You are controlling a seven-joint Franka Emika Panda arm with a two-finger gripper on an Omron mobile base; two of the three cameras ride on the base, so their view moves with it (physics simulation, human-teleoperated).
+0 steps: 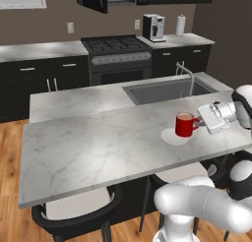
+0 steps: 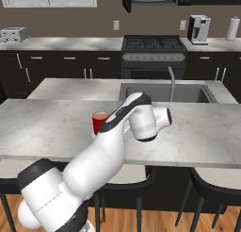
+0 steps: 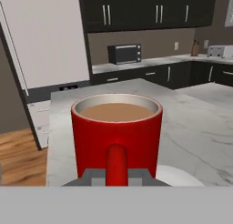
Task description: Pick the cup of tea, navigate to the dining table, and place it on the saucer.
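Observation:
The red cup of tea [image 1: 184, 125] stands upright over the white saucer [image 1: 170, 137] near the right end of the marble dining table [image 1: 98, 142]; I cannot tell whether it rests on the saucer or hangs just above it. My gripper [image 1: 199, 122] reaches in from the right and is shut on the cup's handle. In the hand view the cup [image 3: 116, 127] is close up with tan tea inside, its handle between my gripper's [image 3: 116, 175] fingers, and the saucer [image 3: 179, 176] peeks out at the lower right. In the right base view my arm hides part of the cup [image 2: 99, 121].
A sink [image 1: 167, 91] with a tall faucet [image 1: 189, 78] lies in the counter behind the table. Black stools [image 1: 74, 216] stand under the table's near edge. Stove [image 1: 118, 44] and coffee machine [image 1: 154, 27] are at the back wall.

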